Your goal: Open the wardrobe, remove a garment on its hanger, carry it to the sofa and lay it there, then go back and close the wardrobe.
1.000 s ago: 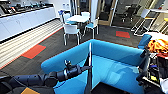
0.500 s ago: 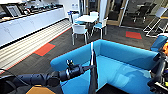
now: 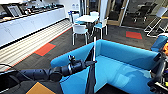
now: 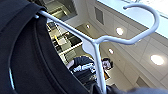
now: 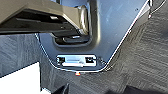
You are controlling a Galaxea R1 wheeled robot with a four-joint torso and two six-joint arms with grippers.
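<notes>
The blue sofa [image 3: 120, 66] stands right in front of me, its near arm just below my left arm. My left gripper [image 3: 92, 62] is shut on one shoulder bar of the white hanger [image 3: 94, 47], which stands upright and edge-on over that sofa arm. The black garment [image 3: 90, 80] hangs straight down from it. In the left wrist view the hanger's hook [image 4: 140, 23] and the black fabric [image 4: 27, 62] show close up. My right arm [image 3: 160, 75] hangs low at the sofa's right end.
A white table with white chairs [image 3: 82, 28] stands beyond the sofa. A long white counter [image 3: 30, 25] runs along the left wall. Dark carpet with red tiles [image 3: 45, 49] lies between them. A person [image 4: 83, 68] shows in the left wrist view.
The whole head view has shifted slightly and the sofa looks about as large and near as before. My left arm still holds the hanger with the garment out in front.
</notes>
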